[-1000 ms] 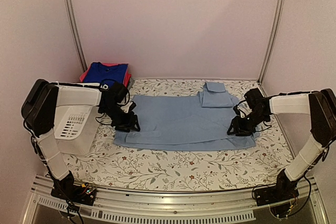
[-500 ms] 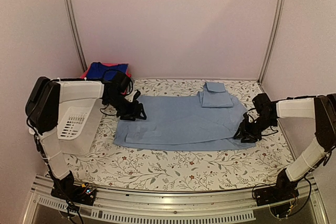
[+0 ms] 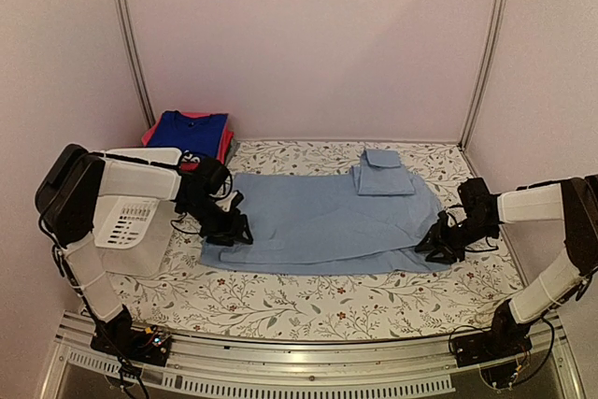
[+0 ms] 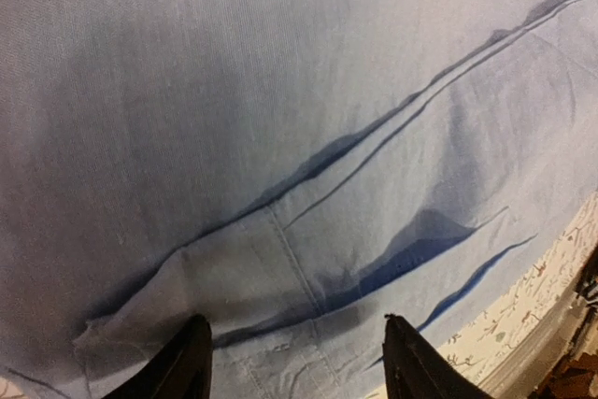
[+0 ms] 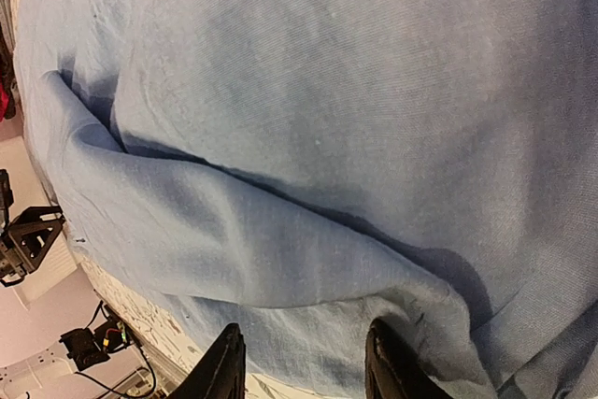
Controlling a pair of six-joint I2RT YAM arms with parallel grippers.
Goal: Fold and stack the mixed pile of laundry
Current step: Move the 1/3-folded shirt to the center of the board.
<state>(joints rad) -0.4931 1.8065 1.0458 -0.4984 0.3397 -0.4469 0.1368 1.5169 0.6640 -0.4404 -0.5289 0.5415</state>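
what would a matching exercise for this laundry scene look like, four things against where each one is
1 pale-blue shirt
2 white basket
3 blue folded garment
4 right pincer

a far left corner, on a pink-red garment
b spread flat in the middle
c at the shirt's right end
d left side, nearer the front

Pairs: 1-b, 2-d, 3-a, 4-c

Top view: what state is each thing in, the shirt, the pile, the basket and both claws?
pale-blue shirt: spread flat, partly folded.
folded stack: blue on pink-red, far left corner.
white basket: at left, contents unclear.
left gripper: open over the shirt's edge.
right gripper: open over the shirt's edge.
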